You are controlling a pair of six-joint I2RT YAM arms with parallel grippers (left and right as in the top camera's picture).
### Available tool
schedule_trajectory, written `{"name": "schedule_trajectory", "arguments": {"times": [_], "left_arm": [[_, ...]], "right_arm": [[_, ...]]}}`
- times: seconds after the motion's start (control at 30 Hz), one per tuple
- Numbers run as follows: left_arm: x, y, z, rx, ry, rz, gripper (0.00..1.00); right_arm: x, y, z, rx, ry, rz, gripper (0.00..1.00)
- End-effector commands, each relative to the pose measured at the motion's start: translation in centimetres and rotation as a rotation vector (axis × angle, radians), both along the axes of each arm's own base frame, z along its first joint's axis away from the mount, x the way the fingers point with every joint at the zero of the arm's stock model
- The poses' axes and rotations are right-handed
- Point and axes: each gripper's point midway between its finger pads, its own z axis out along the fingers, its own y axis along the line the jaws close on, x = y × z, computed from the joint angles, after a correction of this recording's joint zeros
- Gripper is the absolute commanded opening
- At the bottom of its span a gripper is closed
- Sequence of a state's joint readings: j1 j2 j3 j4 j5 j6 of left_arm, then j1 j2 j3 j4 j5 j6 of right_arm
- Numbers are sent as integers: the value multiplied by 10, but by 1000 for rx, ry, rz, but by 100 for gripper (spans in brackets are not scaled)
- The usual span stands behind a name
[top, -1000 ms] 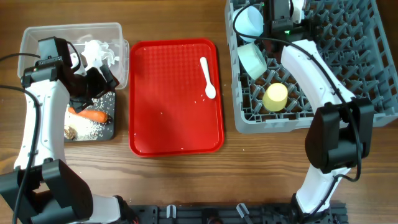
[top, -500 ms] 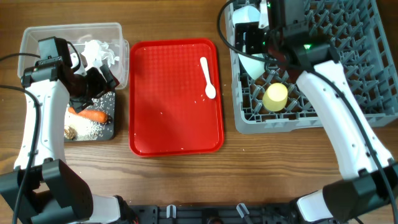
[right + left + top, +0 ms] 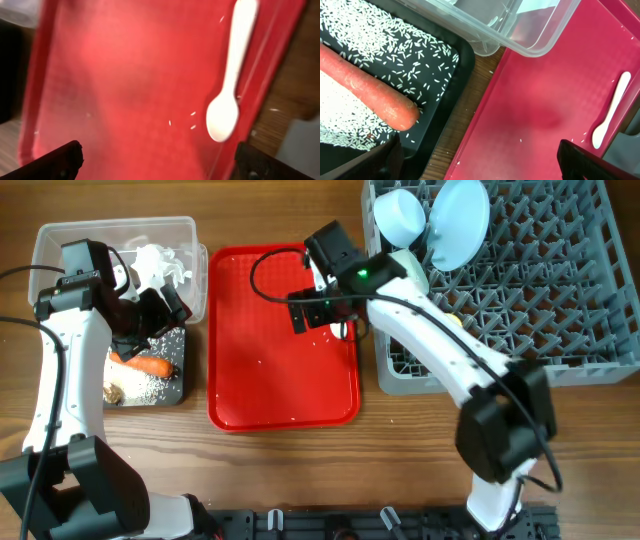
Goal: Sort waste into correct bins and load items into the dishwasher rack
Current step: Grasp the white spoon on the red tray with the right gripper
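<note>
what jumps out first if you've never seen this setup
The bright red tray in the middle, with a white spoon near its right edge and the right arm reaching over it, jaws open above the tray. Left of it, an orange carrot lies on rice in the black bin. At top right, a pale blue plate stands in the grey rack.

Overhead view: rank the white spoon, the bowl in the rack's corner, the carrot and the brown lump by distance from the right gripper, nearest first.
1. white spoon, on the red tray, just beside the right gripper.
2. bowl, in the rack corner, beside the tray.
3. carrot, in the black bin across the tray.
4. brown lump, same bin, beyond the carrot.
</note>
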State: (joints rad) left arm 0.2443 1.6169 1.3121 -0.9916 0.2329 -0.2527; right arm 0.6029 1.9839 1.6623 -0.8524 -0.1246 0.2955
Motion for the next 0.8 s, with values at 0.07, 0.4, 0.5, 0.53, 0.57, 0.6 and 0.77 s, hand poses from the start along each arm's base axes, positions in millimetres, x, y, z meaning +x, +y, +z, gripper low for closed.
{"name": "schedule_trajectory", "arguments": {"times": [0.07,0.4,0.5,0.53,0.57,0.6,0.77], "left_arm": [[4,1,7,3,-20,3,100],[4,1,7,3,-20,3,100],[4,1,7,3,-20,3,100],[4,1,7,3,-20,3,100],[4,1,7,3,-20,3,100],[4,1,7,3,-20,3,100],[4,1,7,3,-20,3,100]], "right_arm": [[3,5,-53,-28,84,-16,86],[42,-37,-78,-253,-68,-228,71],[49,-37,-82,-255,-88,-203,68],[50,-38,-86,-261,-87,-194,66],[51,-39,-89,-266,-85,-189,66],[51,-41,-95,-274,-76,-188,65],[51,-47,-111,-297,-49,-146,50]]}}
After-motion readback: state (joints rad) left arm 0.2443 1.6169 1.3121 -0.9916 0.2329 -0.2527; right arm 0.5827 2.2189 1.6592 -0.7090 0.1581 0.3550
